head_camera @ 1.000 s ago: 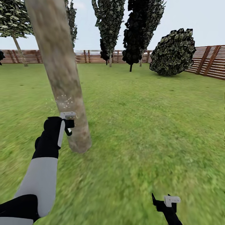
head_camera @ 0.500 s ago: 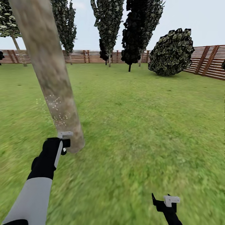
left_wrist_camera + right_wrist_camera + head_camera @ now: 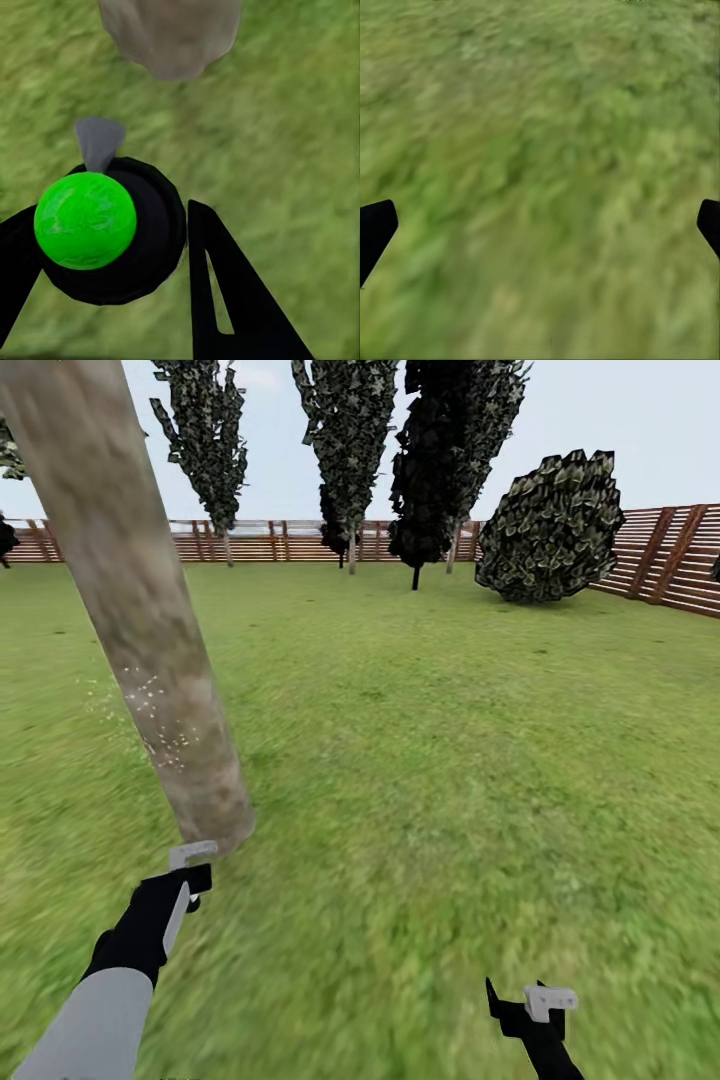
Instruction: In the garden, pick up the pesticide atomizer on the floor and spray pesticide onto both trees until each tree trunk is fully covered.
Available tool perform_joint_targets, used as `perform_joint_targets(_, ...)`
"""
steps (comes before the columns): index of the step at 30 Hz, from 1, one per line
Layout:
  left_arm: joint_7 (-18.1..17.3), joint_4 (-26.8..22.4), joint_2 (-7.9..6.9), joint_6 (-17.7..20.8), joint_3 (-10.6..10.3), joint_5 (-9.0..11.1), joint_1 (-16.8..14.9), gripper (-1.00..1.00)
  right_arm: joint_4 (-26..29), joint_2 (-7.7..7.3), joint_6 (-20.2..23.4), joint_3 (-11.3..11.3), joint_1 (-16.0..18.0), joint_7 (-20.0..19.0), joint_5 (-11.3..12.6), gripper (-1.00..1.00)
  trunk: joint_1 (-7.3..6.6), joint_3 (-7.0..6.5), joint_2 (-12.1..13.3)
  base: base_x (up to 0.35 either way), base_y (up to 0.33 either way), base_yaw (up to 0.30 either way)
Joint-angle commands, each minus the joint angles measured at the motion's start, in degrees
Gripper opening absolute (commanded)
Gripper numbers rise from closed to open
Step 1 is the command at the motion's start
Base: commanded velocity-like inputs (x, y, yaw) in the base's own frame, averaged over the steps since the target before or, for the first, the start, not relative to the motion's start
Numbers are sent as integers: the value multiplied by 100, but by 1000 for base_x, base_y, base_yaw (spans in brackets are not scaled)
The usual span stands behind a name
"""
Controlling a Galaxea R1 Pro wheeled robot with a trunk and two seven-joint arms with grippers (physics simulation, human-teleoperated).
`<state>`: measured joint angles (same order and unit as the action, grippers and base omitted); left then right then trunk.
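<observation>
Green lawn (image 3: 450, 760), closed off by a slatted wooden fence (image 3: 660, 560) with dark trees along it, carries the pale mottled tree trunk (image 3: 140, 620), which rises leaning across the head view and bears pale flecks, probably spray, at mid-height. The left gripper (image 3: 112, 247), fingers clamped around the pesticide atomizer (image 3: 86, 221), sits low beside the trunk's base, seemingly to bring the spray to bear on the bark. The atomizer's long axis runs roughly along the fingers, its grey nozzle (image 3: 97, 142) pointing toward the trunk foot; the right gripper (image 3: 540, 225) hangs spread wide and empty over grass.
</observation>
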<state>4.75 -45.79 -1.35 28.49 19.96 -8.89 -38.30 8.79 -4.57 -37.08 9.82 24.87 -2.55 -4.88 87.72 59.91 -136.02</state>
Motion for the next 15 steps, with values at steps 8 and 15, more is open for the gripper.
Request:
perform_joint_targets(8,-22,-10,3,-35,1,-1,15,-100,0,0,0,2,0,0,-3,100,0,0,0,3,-13,262)
perform_joint_targets(15,-4,-9,16,-36,-7,-4,16,-100,0,0,0,0,0,0,-4,100,0,0,0,10,-213,278)
